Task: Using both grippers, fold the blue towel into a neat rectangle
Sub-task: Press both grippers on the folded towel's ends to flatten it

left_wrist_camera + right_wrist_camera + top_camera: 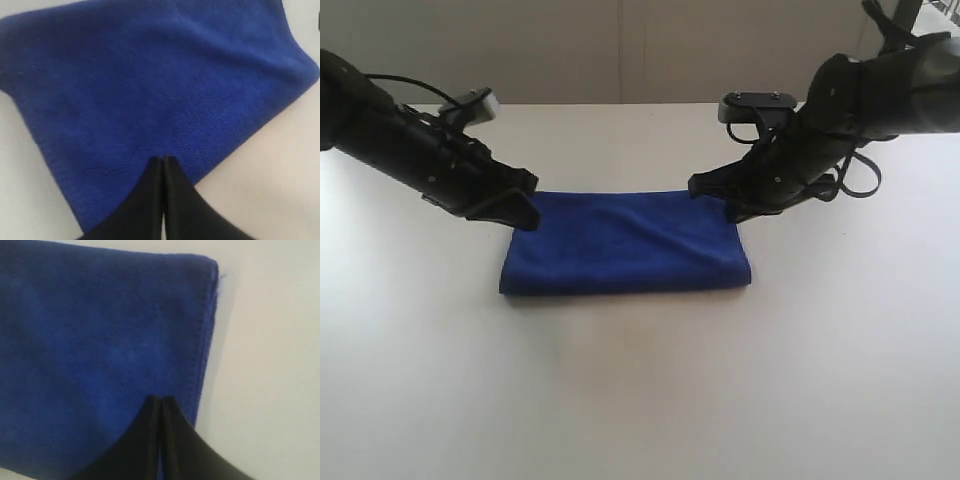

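Across the middle of the white table (640, 400) lies the blue towel (625, 245), doubled into a thick, roughly rectangular pad with its long sides running left to right. Its near edge looks rounded, like a fold. The right-hand end shows a stitched hem (204, 335) with the layers close to flush.

We see the left gripper (163, 159) over the far left corner and the right gripper (160, 398) over the far right corner, each with its fingers pressed together. We see no cloth caught between them, though the tips sit low over the pile and we cannot tell whether they touch it.

We judge the folding nearly done, and the step in hand is to leave the far edge lying flat. To do it well we would lift both arms straight up and at the same pace, so neither corner drags, since terry is likely to cling to a fingertip. Any further fold calls for opening wide and pinching every layer.
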Robot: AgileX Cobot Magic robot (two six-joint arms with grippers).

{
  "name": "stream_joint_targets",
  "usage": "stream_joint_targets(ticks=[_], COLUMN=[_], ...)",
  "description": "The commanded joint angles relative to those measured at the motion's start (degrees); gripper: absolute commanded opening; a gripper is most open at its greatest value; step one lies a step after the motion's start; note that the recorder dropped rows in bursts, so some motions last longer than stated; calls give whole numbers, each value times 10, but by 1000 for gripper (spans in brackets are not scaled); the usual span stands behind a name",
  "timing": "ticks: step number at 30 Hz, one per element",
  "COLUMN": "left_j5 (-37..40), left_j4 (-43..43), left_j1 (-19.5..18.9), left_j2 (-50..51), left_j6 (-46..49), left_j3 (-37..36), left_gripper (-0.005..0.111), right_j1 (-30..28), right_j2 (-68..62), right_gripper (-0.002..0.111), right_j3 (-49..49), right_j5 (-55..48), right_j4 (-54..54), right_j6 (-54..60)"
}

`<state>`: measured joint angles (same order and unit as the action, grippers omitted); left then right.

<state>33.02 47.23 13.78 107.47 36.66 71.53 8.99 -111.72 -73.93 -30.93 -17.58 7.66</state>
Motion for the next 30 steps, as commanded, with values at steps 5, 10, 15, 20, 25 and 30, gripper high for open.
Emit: stream_joint_targets(ticks=[5,10,15,20,25,30], left_j5=[0,10,12,12,12,14], left_j4=[14,-2,-29,-30,-31,-32], left_j1=[16,16,16,16,16,16], left_j2=[50,63,64,64,64,64], left_j6=[5,5,-6,-7,-7,-7], left_j3=[-2,-2,-2,-2,-2,-2], left_gripper=[0,0,0,0,0,0], right_j1=[8,8,4,1,0,13], right_j2=[-66,-87,-89,-89,-89,-77], right_gripper=[0,0,0,0,0,0], right_j3=[-36,-43,-43,-43,-43,-60], right_j5=[26,45,45,44,43,34], right_j4=[-74,-69,-58,-58,-50,-100], right_j6=[61,63,61,46,37,74])
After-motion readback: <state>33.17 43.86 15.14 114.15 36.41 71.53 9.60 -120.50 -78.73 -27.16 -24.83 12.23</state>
